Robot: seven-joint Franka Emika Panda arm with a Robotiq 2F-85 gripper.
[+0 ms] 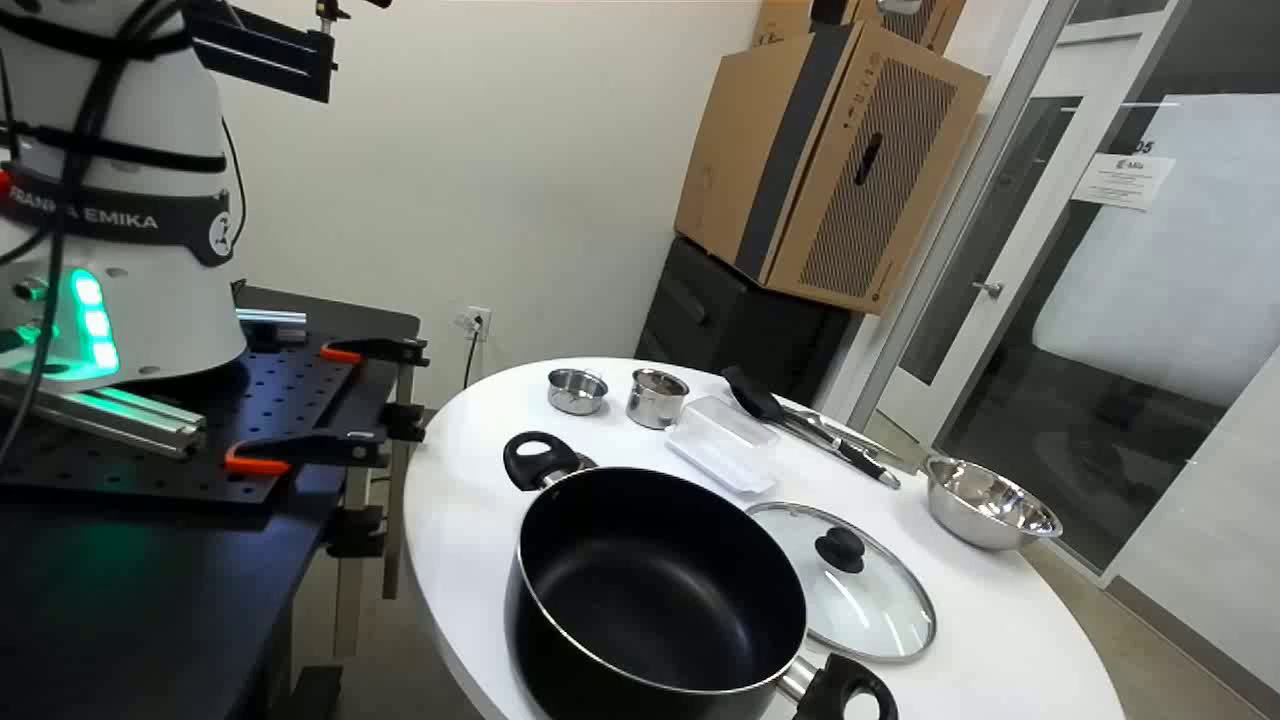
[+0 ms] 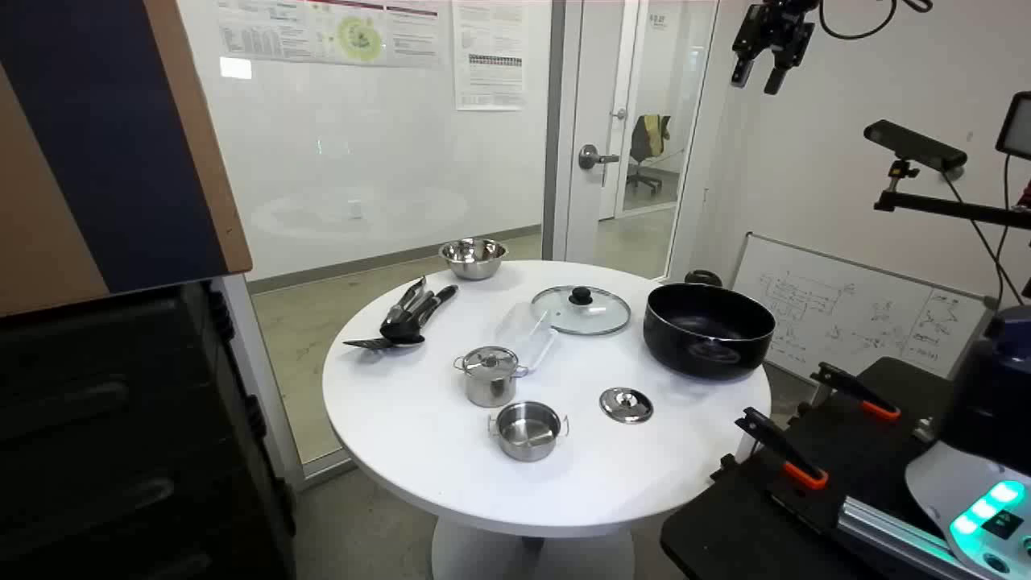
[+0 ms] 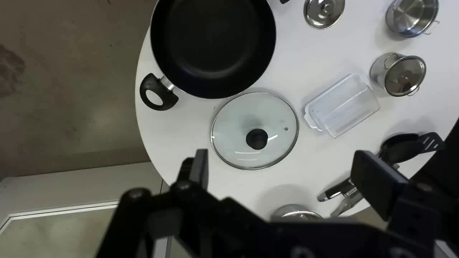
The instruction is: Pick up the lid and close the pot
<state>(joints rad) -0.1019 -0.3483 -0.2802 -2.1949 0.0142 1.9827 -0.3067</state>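
Note:
The lid, a clear glass disc with a metal rim and dark knob, lies flat on the white table, knob up, in both exterior views (image 1: 878,600) (image 2: 600,316) and in the wrist view (image 3: 233,122). The pot, wide and black with dark inside, stands uncovered beside it in both exterior views (image 1: 660,580) (image 2: 709,342) and at the top of the wrist view (image 3: 213,39). My gripper (image 2: 757,80) is high above the table, apart from everything. In the wrist view the gripper's fingers (image 3: 281,157) are spread wide with nothing between them.
A clear plastic container (image 3: 342,105) lies beside the lid. Small steel pots (image 2: 491,379) (image 2: 527,431) and a small steel lid (image 2: 627,405) stand nearer. Black utensils (image 2: 415,318) and a steel bowl (image 2: 474,259) sit along the table's edge. A camera on a bar (image 2: 914,145) stands near the arm.

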